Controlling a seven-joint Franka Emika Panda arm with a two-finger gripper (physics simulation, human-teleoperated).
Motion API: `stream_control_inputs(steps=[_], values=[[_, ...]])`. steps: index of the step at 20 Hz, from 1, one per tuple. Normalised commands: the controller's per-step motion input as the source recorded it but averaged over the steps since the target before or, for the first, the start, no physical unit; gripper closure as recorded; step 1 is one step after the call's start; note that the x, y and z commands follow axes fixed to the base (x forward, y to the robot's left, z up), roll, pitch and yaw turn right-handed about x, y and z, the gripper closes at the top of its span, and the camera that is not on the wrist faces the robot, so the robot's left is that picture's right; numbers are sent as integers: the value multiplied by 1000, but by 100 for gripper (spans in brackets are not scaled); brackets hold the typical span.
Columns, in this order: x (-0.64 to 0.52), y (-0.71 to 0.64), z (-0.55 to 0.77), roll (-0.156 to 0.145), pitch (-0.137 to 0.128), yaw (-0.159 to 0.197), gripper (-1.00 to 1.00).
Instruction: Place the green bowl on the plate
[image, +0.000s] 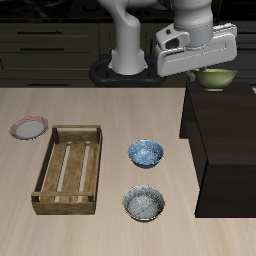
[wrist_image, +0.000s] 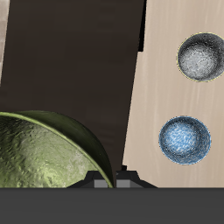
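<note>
Yellow-green, the green bowl (wrist_image: 44, 150) sits on the dark cabinet (image: 225, 150) directly beneath the gripper (image: 196, 70), whose jaw state I cannot tell, with the plate (image: 29, 128) far across the table.

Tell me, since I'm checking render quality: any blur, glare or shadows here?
Exterior view: sharp throughout, flat lighting, no visible shadow beside the wooden crate. Wrist view: the green bowl looms large with glossy highlights; blue bowl and grey bowl crisp.

**Table surface contents**

Light wood-grain table (image: 100, 235) carries: small round plate with pinkish-red rim (image: 29, 128) near back edge, slatted wooden crate (image: 68, 170), blue patterned bowl (image: 146, 153), grey-white speckled bowl (image: 144, 203) nearer front, dark boxy cabinet (image: 225, 150) beside them.
</note>
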Motion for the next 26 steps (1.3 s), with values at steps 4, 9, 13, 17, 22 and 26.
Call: stream_control_inputs(steps=[4,9,13,17,22,26], values=[[-242,-451,192,-9,-29,-2,100],[-277,-810,119,-27,-34,-16,100],[-166,-744,-50,-48,-4,-28,100],[-158,-926,-77,-91,-1,-39,100],[-134,-740,-181,-87,8,-11,100],[-138,-741,-86,-85,-12,-11,100]])
